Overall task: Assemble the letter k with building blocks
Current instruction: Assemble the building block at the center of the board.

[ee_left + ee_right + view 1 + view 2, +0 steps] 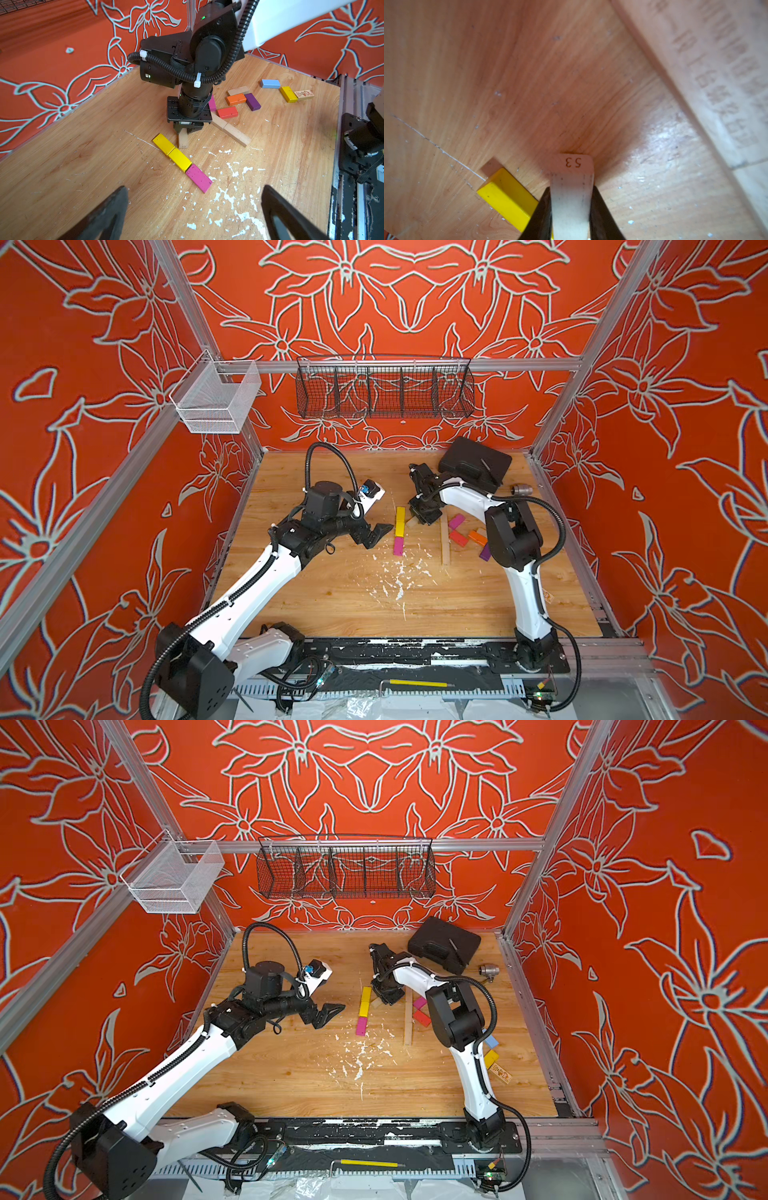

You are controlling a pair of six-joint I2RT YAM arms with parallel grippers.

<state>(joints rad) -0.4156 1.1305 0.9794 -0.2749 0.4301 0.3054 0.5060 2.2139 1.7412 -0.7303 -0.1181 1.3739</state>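
Right fingers (542,218) are pinched on a plain wood block stamped 53 (572,187). Its free end is down at the worktop (332,593), just at 3 o'clock of the far yellow block (400,513); I cannot tell whether it touches the surface. That block heads a straight row running 12 to 6 near the worktop's middle, followed end to end by a second yellow block (399,528) and a magenta block (398,546). Left fingers (108,214) are spread wide and empty at 9 o'clock of the row. At 3 o'clock of the row lie two plain blocks (445,545) end to end. Beyond them lie a red block (227,112), an orange block (235,99), a purple block (252,101), a light blue block (270,83) and a printed block (304,95).
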